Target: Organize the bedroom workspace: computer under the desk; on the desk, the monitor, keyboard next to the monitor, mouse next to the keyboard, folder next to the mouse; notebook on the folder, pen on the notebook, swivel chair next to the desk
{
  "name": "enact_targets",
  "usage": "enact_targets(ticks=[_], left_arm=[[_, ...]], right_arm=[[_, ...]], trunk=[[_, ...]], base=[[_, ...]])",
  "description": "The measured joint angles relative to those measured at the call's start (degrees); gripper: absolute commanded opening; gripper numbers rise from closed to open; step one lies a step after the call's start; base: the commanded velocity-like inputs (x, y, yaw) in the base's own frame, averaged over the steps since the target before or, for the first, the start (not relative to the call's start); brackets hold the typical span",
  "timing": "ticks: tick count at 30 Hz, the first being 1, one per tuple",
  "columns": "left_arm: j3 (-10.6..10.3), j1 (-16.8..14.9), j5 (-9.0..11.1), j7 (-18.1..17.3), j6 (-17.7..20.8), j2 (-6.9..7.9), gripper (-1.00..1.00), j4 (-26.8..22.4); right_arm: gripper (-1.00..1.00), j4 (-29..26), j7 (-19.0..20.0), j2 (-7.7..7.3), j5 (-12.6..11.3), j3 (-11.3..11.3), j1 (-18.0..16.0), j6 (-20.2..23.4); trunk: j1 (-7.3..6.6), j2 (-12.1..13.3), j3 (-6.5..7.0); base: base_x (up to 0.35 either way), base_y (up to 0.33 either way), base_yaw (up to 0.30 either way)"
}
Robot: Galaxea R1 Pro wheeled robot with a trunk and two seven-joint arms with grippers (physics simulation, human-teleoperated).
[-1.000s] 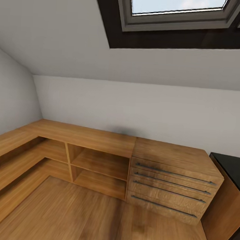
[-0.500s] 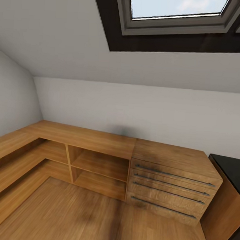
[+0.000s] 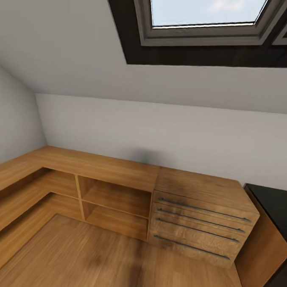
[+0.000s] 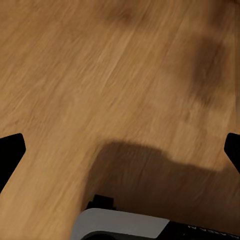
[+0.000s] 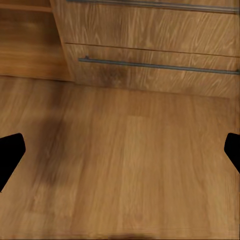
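Left gripper (image 4: 120, 150): two black fingertips (image 4: 11, 150) are seen at the far left and far right edges of the left wrist frame, spread wide apart with nothing between them. Bare wood floor (image 4: 100, 75) is shown beneath, crossed by a dark shadow in the lower half of the frame; a grey-and-black part of the robot (image 4: 125, 225) is cut off by the bottom edge.

Right gripper (image 5: 120, 150): its black fingertips (image 5: 10, 152) are likewise placed at the opposite side edges of the right wrist frame, held apart and empty. Wood floor is seen between them. Along the top of that frame the lower drawers of a wooden chest (image 5: 150, 40) with long bar handles (image 5: 155, 66) are shown, with an open shelf unit (image 5: 30, 45) at the upper left.

Head view: the wooden chest is placed at centre right, four bar handles stacked on its front. A low wooden shelf unit with open compartments is joined to its left side and is carried round the corner along the left wall. A dark-framed skylight (image 3: 202, 15) is set in the sloped white ceiling at the top of the frame.

Desk (image 3: 275, 207): of the task's things, one black corner of the worktop is seen at the right edge of the head view, just beside the chest.
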Motion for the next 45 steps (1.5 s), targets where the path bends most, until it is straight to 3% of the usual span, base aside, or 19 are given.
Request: enact_targets(ticks=[45], left_arm=[[0.0,0.0,-0.1,0.0,0.0,-0.06,1.0,0.2]], right_arm=[[1.0,0.7,0.8,0.13,0.7,0.6,-0.1,1.9]], trunk=[[-0.23,0.4,0.19]], base=[[0.0,0.0,-0.257]])
